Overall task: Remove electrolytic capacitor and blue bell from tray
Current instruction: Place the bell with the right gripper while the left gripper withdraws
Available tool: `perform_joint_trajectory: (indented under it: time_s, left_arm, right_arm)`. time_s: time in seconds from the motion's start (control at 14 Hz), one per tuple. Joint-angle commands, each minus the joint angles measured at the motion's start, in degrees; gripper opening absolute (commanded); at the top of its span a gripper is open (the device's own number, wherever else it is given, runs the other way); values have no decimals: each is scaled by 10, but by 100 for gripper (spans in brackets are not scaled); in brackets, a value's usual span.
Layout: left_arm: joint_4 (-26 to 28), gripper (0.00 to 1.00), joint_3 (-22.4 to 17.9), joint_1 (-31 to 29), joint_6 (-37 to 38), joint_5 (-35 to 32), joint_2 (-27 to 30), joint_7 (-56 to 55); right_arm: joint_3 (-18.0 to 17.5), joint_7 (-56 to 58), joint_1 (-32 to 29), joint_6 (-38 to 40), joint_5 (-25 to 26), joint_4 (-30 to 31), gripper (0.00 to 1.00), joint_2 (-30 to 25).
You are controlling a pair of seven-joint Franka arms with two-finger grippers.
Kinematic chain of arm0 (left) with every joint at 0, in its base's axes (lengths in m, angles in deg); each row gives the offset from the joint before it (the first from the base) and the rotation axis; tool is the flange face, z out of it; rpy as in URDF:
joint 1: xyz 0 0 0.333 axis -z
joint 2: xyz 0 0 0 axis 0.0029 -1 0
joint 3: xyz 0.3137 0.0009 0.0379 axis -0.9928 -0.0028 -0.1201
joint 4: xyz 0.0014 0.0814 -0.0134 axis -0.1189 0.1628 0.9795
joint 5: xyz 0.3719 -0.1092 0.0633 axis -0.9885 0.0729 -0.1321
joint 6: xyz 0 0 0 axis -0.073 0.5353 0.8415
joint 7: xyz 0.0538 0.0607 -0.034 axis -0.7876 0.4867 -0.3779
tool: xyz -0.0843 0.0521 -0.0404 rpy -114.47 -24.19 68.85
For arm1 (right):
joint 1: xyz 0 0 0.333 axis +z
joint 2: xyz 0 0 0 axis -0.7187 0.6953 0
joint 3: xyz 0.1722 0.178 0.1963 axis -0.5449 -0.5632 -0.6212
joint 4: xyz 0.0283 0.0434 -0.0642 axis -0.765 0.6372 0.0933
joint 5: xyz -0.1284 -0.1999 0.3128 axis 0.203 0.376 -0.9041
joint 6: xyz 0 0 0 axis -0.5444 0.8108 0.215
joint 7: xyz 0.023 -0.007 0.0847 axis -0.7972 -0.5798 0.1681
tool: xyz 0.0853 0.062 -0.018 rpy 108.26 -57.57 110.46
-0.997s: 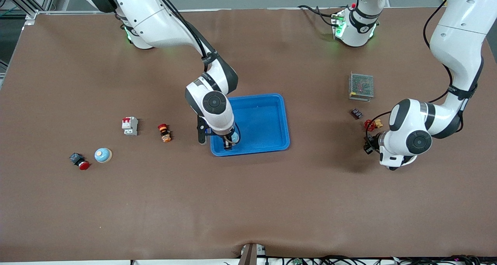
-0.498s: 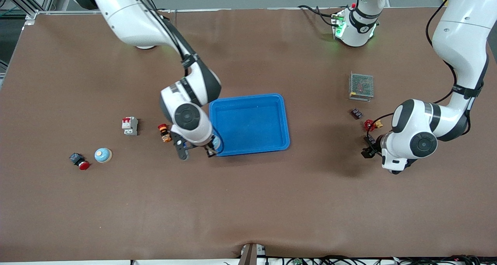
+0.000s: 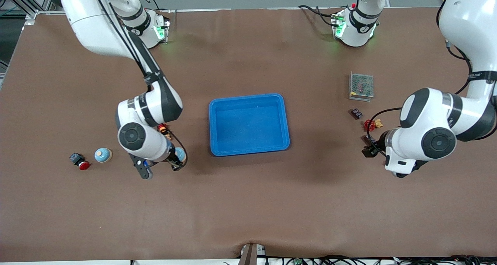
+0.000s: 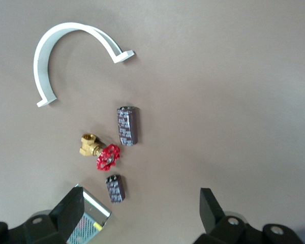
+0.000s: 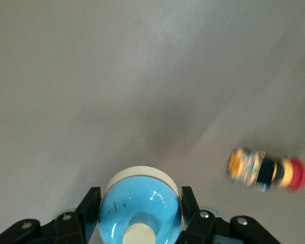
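My right gripper (image 3: 176,160) is shut on a blue bell (image 5: 140,211) with a cream base and button, held over the bare table between the blue tray (image 3: 288,121) and the right arm's end. A second blue bell (image 3: 103,155) sits on the table toward the right arm's end. My left gripper (image 4: 140,211) hangs open with nothing between its fingers, over the table near two dark capacitors: a longer one (image 4: 127,125) and a shorter one (image 4: 115,188). The shorter capacitor (image 3: 356,113) also shows in the front view. The tray holds nothing.
A brass valve with a red handle (image 4: 99,152) lies between the capacitors, a white curved clip (image 4: 76,51) nearby. A metal mesh box (image 3: 361,86) stands toward the left arm's base. An orange-and-red pushbutton (image 5: 267,170) lies beside the right arm, a black-and-red one (image 3: 79,162) beside the table bell.
The right arm has carried the bell from over the tray out past its rim toward the right arm's end. The left gripper has opened wide and risen well up.
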Motion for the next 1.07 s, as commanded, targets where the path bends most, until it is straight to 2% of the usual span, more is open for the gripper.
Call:
perform_joint_trajectory:
  time_s: [0.0,0.14,0.28,0.64,0.78,0.85,1.0]
  left_arm:
    - [-12,100,13,-5,23,-7,34,35]
    - [-12,100,13,-5,23,-7,56,63]
    - [-13,100,14,-4,31,-7,74,98]
    - [-13,100,36,-4,33,-5,111,120]
    - [-12,100,34,1,33,0,137,164]
    - [-9,100,27,11,33,11,155,193]
    - [-8,100,-40,59,34,50,191,212]
  right_arm:
    - [-9,80,-38,-89,0,132,0,-63]
    - [-9,132,-63,-167,0,197,0,-72]
    - [-8,167,-83,-202,0,229,0,-74]
    - [-7,218,-115,-202,3,239,0,-79]
    - [-7,240,-130,-201,3,239,0,-79]
    - [-7,251,-136,-201,3,239,0,-79]
    - [-7,268,-149,-197,3,237,0,-77]
